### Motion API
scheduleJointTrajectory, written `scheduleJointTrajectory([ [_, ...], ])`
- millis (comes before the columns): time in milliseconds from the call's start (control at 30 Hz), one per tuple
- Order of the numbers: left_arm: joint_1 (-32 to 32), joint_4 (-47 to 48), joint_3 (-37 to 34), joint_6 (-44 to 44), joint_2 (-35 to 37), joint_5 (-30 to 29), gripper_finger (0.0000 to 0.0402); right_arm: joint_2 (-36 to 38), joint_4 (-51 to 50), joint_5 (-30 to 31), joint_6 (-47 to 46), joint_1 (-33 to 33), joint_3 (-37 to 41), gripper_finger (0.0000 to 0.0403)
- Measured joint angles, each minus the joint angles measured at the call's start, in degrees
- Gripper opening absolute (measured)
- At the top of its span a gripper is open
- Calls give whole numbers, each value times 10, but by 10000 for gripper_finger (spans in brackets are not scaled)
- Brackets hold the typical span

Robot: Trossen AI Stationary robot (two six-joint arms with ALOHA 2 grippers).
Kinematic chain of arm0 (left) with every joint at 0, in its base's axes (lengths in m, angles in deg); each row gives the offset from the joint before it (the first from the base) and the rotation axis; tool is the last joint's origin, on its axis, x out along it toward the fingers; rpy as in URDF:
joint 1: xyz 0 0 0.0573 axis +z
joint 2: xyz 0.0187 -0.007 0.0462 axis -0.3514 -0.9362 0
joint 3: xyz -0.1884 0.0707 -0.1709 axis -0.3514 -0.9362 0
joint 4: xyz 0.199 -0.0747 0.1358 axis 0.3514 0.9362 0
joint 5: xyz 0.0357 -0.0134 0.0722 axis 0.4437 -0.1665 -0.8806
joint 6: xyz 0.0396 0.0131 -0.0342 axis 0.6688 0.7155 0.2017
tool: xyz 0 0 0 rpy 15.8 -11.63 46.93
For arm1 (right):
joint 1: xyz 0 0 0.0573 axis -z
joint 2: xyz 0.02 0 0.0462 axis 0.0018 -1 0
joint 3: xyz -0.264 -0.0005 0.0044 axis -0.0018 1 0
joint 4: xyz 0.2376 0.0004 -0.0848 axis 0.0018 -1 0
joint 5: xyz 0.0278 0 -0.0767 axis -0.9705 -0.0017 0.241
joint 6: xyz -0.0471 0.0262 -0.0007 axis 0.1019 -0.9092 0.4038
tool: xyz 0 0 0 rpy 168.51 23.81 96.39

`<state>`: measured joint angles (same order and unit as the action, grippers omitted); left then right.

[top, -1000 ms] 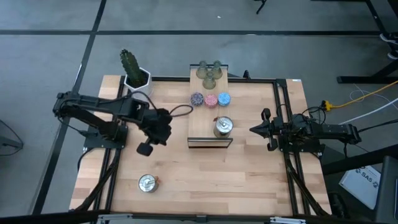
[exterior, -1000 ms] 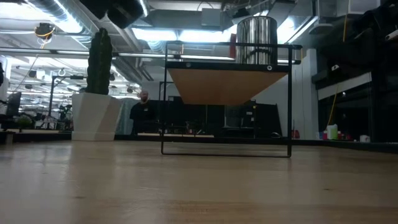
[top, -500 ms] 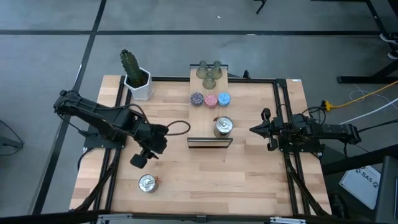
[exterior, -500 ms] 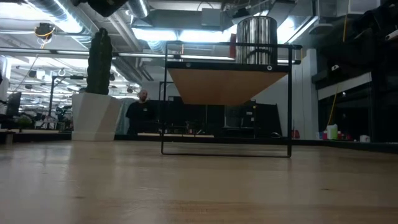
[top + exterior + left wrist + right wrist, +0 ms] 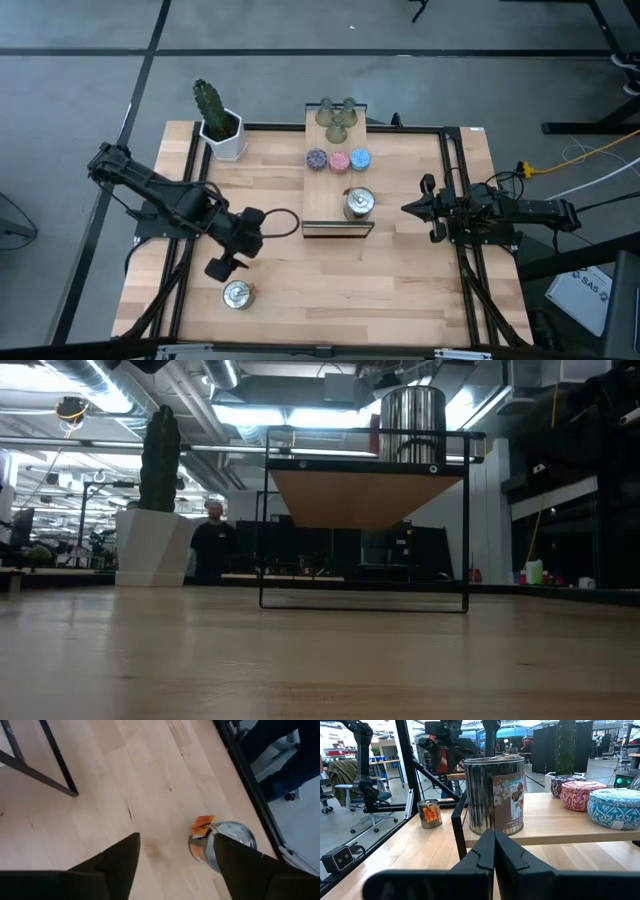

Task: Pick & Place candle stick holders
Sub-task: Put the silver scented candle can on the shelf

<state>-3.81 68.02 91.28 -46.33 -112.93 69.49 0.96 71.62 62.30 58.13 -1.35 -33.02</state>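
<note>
A shiny silver candle stick holder with an orange label (image 5: 237, 294) stands alone on the light wooden table (image 5: 400, 280), near its front left corner. The left gripper (image 5: 222, 266) hangs just above and beside it, its two dark fingers (image 5: 120, 862) spread apart and empty; in the left wrist view the silver holder (image 5: 222, 845) sits just ahead of one finger, not between them.

The second shiny silver candle stick holder with a floral label (image 5: 358, 203) stands on the long light wooden board (image 5: 325, 200), a raised shelf on a thin black frame, at its near end. Further back along the board sit three low round holders in a row (purple (image 5: 316, 159), pink (image 5: 338, 160), blue (image 5: 360, 158)), and at the far end three olive-green bell-shaped holders (image 5: 337, 117) cluster together.

The right gripper (image 5: 412, 209) waits at the table's right side, level with the board's near end, its fingers (image 5: 480, 855) pressed together on nothing.

A green cactus in a white pot (image 5: 215, 120) stands at the table's back left corner. In the low view a person in dark clothes (image 5: 211, 550) stands in the room behind.
</note>
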Motion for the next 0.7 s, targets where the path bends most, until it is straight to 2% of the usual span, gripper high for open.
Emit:
scheduleJointTrajectory([
  [200,-29,7,0,-2,0,-22,291,0,0,0,0,0,0,5],
  [367,-59,50,0,35,6,-46,322,0,0,0,0,0,0,5],
  [500,-87,56,0,51,12,-67,343,0,0,0,0,0,0,5],
  [700,-132,57,0,57,20,-68,365,0,0,0,0,0,0,5],
])
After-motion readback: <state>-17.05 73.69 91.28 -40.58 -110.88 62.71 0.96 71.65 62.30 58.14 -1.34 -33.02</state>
